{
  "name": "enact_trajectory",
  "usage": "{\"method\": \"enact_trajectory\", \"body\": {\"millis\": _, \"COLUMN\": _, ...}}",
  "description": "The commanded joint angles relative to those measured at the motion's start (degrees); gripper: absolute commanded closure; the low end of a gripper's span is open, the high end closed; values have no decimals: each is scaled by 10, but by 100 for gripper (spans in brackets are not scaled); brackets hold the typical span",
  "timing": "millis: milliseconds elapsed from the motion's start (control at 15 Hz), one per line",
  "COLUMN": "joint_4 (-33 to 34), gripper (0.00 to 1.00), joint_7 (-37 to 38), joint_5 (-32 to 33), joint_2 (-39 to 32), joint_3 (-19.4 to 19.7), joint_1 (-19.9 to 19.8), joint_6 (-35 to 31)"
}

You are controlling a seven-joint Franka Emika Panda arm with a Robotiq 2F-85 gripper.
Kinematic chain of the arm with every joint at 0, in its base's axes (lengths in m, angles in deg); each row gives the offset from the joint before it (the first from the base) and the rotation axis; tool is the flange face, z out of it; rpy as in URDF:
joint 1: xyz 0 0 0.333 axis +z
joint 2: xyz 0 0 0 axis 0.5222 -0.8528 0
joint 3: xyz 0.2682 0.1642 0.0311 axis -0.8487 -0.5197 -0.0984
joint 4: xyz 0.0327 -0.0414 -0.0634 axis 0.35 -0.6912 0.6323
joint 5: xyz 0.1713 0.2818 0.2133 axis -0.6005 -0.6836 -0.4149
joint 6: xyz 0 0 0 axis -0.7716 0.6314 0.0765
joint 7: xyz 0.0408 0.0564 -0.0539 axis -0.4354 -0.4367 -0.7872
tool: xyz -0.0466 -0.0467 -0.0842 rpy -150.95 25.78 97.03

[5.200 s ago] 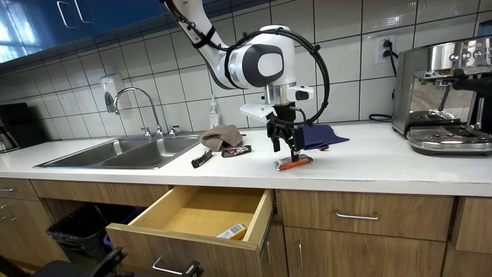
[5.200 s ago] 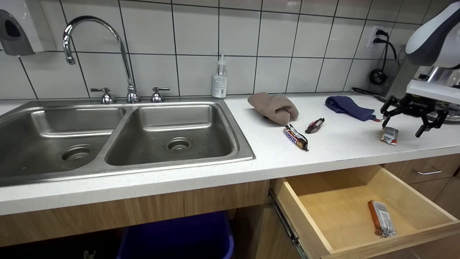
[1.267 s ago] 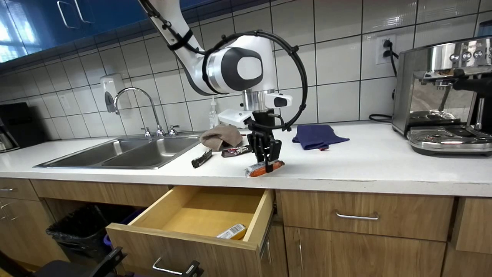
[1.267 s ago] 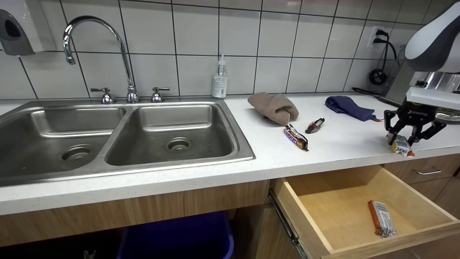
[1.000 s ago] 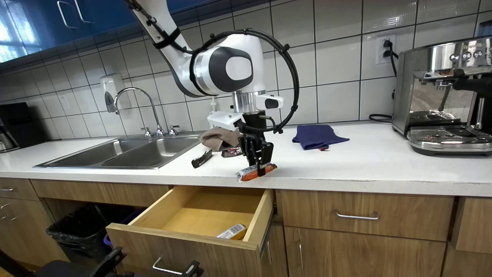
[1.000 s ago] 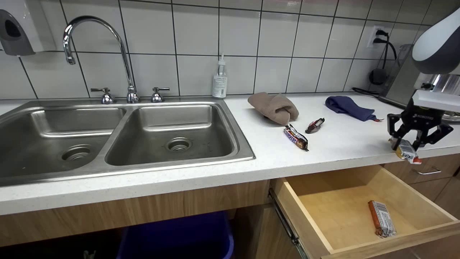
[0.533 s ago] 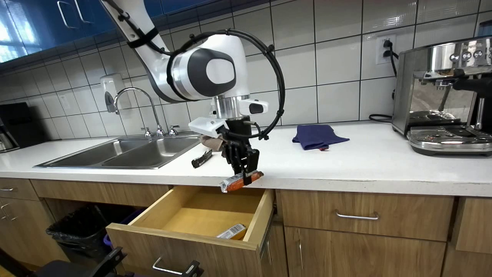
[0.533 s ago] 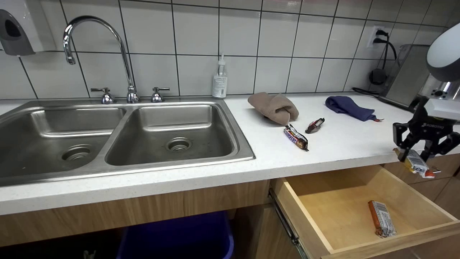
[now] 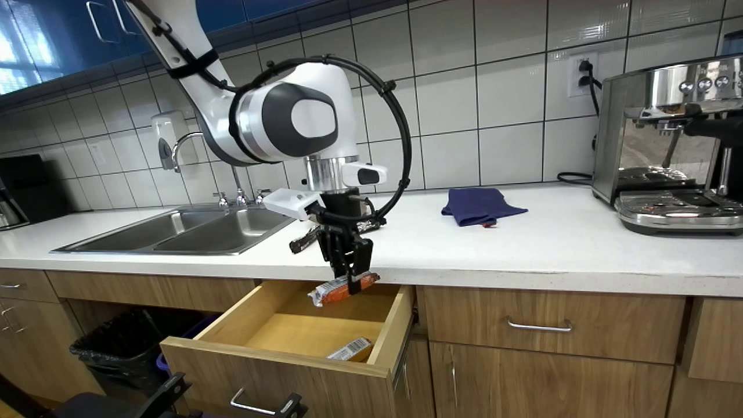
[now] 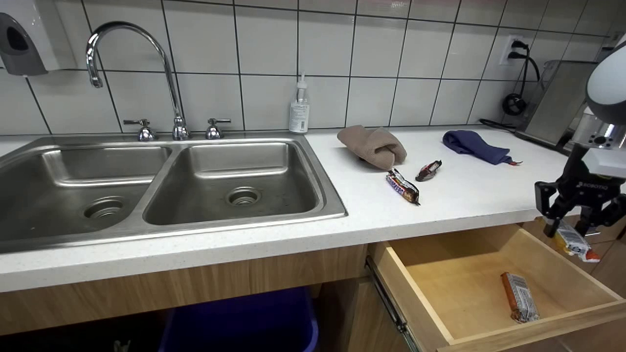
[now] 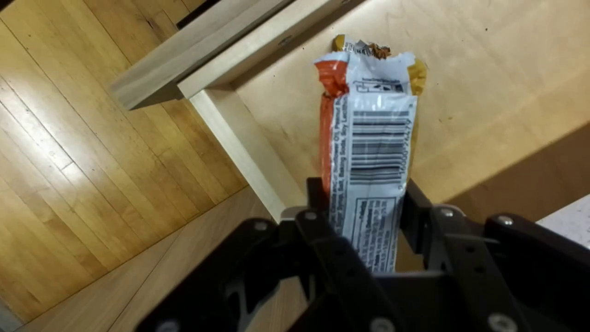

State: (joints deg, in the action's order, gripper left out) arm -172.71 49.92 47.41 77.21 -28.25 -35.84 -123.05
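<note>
My gripper (image 9: 352, 284) is shut on a snack bar (image 9: 331, 292) in an orange, white and yellow wrapper. Both exterior views have it hanging just past the counter's front edge, over the back right of the pulled-out drawer (image 10: 464, 278). From the wrist, the bar (image 11: 375, 147) lies lengthwise between the fingertips, its barcode facing the camera. Inside the drawer, near its front right corner, rests a similar bar (image 10: 520, 298). In the wrist view that second bar (image 11: 366, 47) is almost wholly hidden behind the held one.
The white countertop edge (image 9: 493, 277) runs behind the drawer. Two dark candy bars (image 10: 403, 187) and a brown cloth (image 10: 374, 145) lie beside the sink (image 10: 313, 215). Farther right are a navy cloth (image 9: 482, 204) with something red at its edge and an espresso machine (image 9: 679, 145).
Earlier the gripper stood open around the bar on the counter. It closed on it, and the bar has since come off the counter, forward and down over the drawer.
</note>
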Motion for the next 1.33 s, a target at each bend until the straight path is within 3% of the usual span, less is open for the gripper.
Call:
{"method": "enact_trajectory", "body": {"millis": 0, "joint_4": -13, "gripper": 84, "joint_7": 20, "joint_5": 13, "joint_2": 9, "joint_3": -13, "joint_1": 1, "joint_6": -13}}
{"method": "enact_trajectory", "body": {"millis": 1267, "joint_4": 72, "gripper": 84, "joint_7": 36, "joint_5": 22, "joint_2": -114, "joint_3": -10, "joint_1": 28, "joint_6": -44}}
